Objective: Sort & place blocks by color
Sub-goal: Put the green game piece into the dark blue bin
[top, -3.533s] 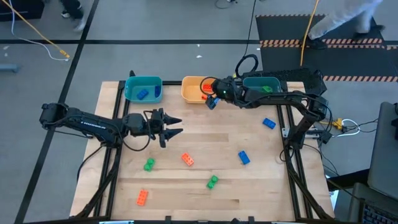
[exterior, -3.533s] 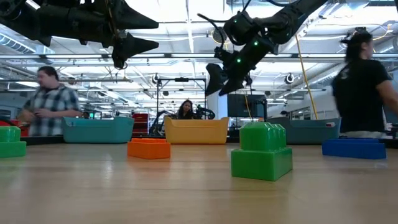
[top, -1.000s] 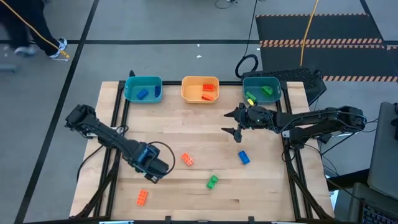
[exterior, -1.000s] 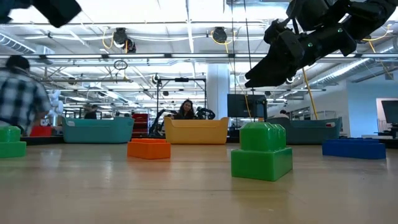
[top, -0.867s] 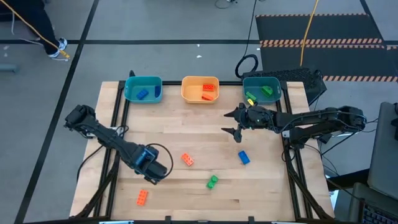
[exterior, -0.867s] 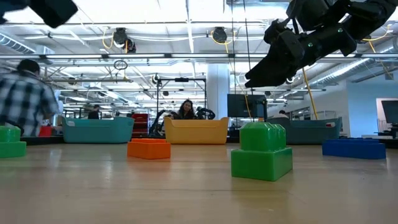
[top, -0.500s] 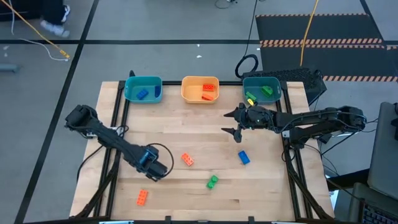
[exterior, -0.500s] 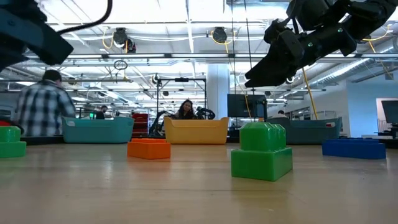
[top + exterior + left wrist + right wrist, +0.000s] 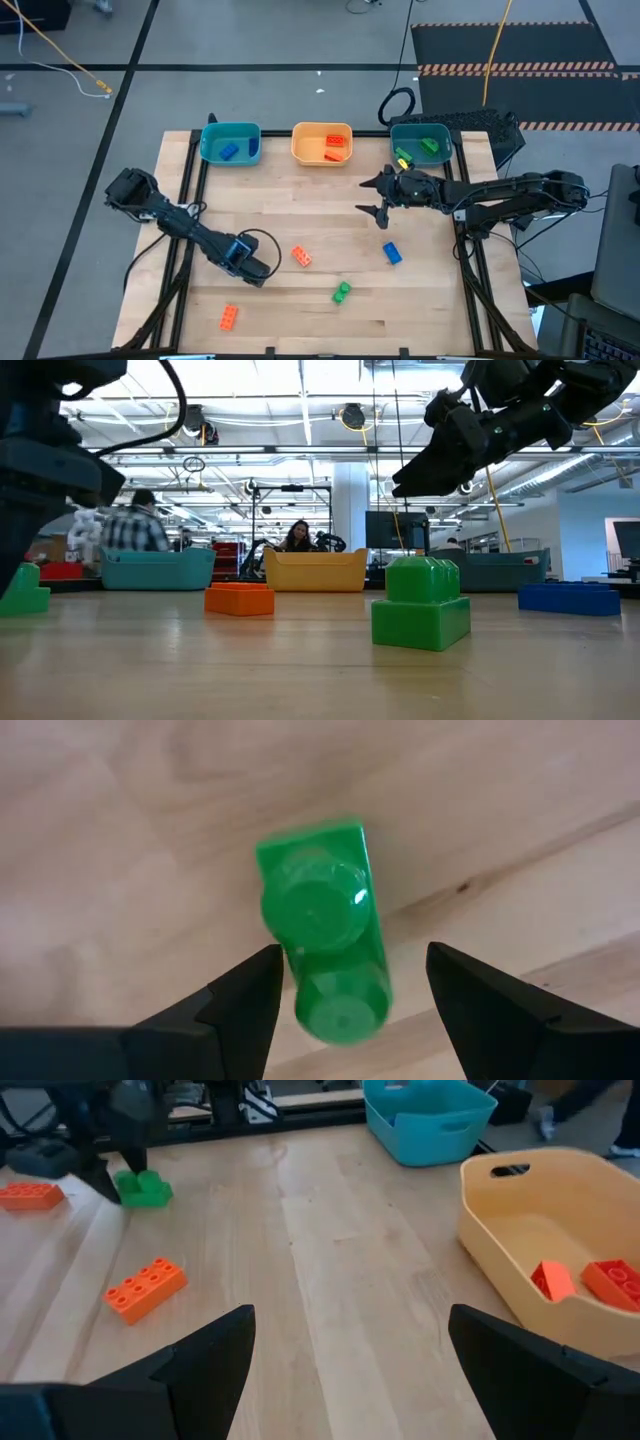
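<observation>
1. A green block (image 9: 325, 955) lies on the table (image 9: 420, 300) at its left side, framed between the left gripper's (image 9: 352, 982) wide-spread fingers (image 9: 243, 990) but not yet touched.
2. That gripper has come down over it in the last few seconds, so a pick looks imminent.
3. Loose blocks remain: an orange block (image 9: 301, 257), another orange one (image 9: 229, 317), a second green block (image 9: 342, 292) and a blue block (image 9: 392, 253).
4. The right gripper (image 9: 372, 196) hangs open near the green-holding tray (image 9: 396, 131); the orange tray (image 9: 300, 149) and teal tray (image 9: 209, 146) already hold matching blocks.
</observation>
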Motion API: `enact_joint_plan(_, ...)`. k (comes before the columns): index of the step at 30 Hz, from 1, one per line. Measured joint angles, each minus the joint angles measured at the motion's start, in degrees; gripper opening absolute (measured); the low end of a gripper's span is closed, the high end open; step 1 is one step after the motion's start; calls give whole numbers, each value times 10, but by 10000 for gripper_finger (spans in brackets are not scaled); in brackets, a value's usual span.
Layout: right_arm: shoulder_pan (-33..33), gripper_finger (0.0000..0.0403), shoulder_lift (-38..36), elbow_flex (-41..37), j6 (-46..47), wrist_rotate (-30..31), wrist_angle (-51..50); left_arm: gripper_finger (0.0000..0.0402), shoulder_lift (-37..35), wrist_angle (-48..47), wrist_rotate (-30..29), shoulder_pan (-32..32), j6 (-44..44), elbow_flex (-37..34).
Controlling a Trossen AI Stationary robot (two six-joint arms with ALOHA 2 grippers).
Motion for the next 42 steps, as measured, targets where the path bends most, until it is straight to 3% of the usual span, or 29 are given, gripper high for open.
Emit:
enact_joint_plan(10,0,329,0,0,-14,0,13,243,-2,18,-2,0,-19,-38)
enact_joint_plan(13,0,329,0,0,-17,1,13,215,-2,23,-3,2,-5,-39)
enact_joint_plan(18,0,329,0,0,-18,1,13,132,-1,31,-19,4,34,-39)
enact_joint_plan(27,0,329,0,0,-18,2,18,133,-3,40,-34,54,128,-32)
enact_joint_plan(38,0,329,0,0,-24,-1,92,133,-7,73,-176,174,406,94)
enact_joint_plan(42,0,329,0,0,-14,-62,149,133,-7,170,-191,210,549,137)
